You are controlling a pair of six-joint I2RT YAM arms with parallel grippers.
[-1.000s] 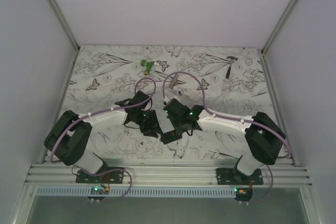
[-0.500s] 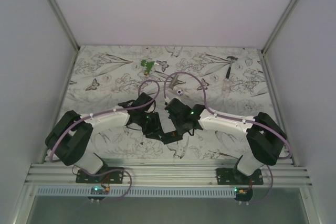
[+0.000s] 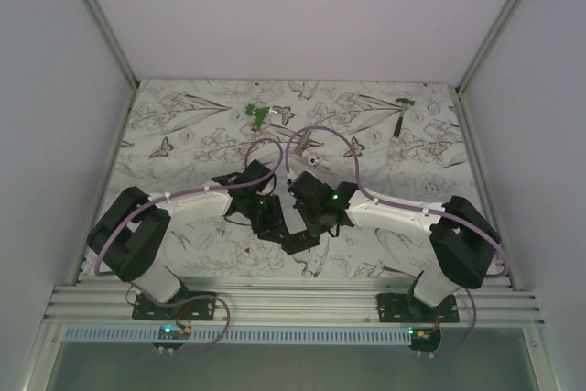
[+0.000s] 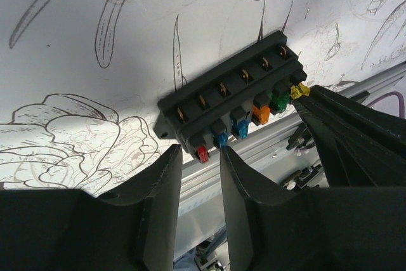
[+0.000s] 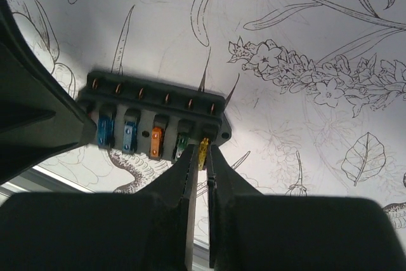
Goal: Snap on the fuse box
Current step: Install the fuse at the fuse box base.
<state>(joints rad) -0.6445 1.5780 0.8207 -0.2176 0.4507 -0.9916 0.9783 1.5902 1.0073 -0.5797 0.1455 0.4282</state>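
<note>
The fuse box (image 4: 228, 103) is a black bar with a row of red, blue, orange, green and yellow fuses, over the flower-print table. In the right wrist view the fuse box (image 5: 152, 103) lies straight ahead of the fingers. My right gripper (image 5: 202, 150) is shut on the yellow fuse (image 5: 203, 149) at the box's end. My left gripper (image 4: 198, 152) is open, its tips either side of the red fuse (image 4: 202, 153) at the other end, with a gap to both. From above, both grippers meet near the middle of the table's near edge over the fuse box (image 3: 295, 241), which is mostly hidden.
A green clip piece (image 3: 258, 115) lies at the back centre and a grey metal tool (image 3: 401, 114) at the back right. A small metal part (image 3: 307, 142) and a tiny round thing (image 3: 314, 161) lie behind the grippers. An aluminium rail (image 3: 293, 304) runs along the near edge.
My left arm has reached further right, bringing its gripper in close beside the right one. The right gripper has hardly shifted.
</note>
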